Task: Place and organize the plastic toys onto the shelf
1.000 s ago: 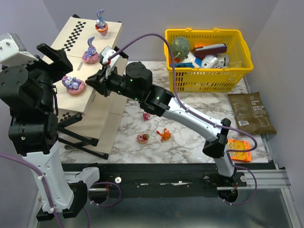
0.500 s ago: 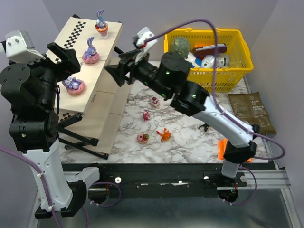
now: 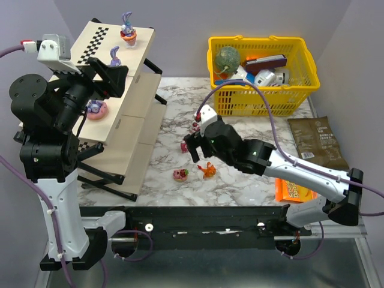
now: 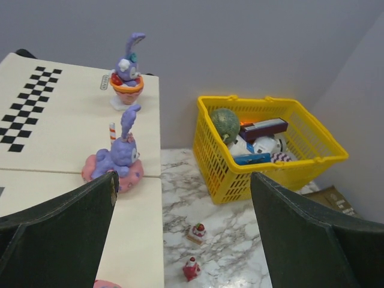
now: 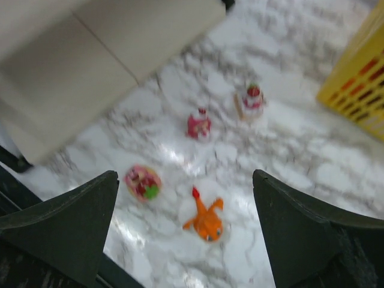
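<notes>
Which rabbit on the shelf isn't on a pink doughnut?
The rearmost rabbit on the shelf: it stands in an orange cup, while both nearer rabbits sit on pink doughnuts.

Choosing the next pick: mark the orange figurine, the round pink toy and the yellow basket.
orange figurine (image 5: 206, 222), right wrist view, on its body
round pink toy (image 5: 143, 182), right wrist view, on its top
yellow basket (image 3: 264, 101), top external view, on its front wall
</notes>
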